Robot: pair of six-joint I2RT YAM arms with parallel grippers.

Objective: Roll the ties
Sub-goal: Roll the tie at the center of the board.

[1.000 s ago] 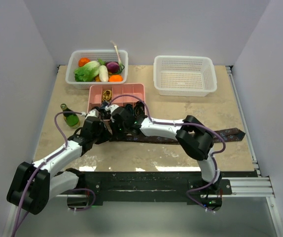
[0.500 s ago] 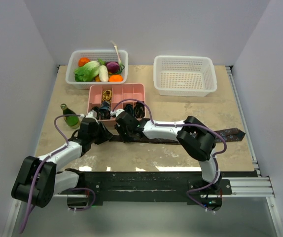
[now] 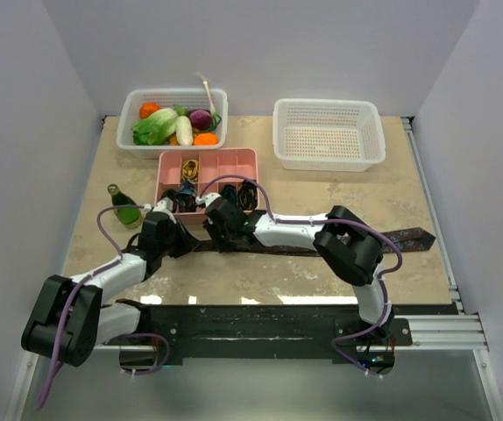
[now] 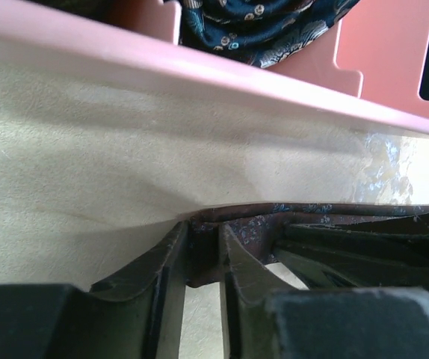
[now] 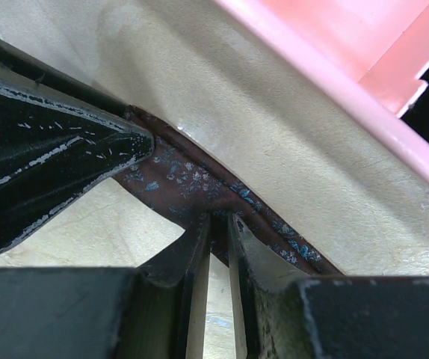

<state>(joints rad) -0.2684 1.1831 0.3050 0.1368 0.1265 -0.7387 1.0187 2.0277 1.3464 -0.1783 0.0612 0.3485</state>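
A long brownish-maroon tie (image 3: 405,237) with small blue flowers lies flat across the table, its wide end at the right. Its narrow left end is between the fingers of both grippers just in front of the pink tray (image 3: 250,159). My left gripper (image 3: 184,240) is closing on the tie's end (image 4: 203,258). My right gripper (image 3: 219,233) is still slightly open around the tie (image 5: 177,179) right beside it. Rolled dark ties (image 3: 244,195) sit in the tray's front compartments; one patterned roll shows in the left wrist view (image 4: 259,26).
A green bottle (image 3: 125,207) stands left of the left arm. A white basket with vegetables (image 3: 173,122) is at the back left, another white basket (image 3: 329,132) at the back right. The pink tray's front wall (image 4: 199,71) is close ahead of both grippers.
Both grippers have dropped lower, closer to the table with the tie's end. In the last half second almost nothing has moved.
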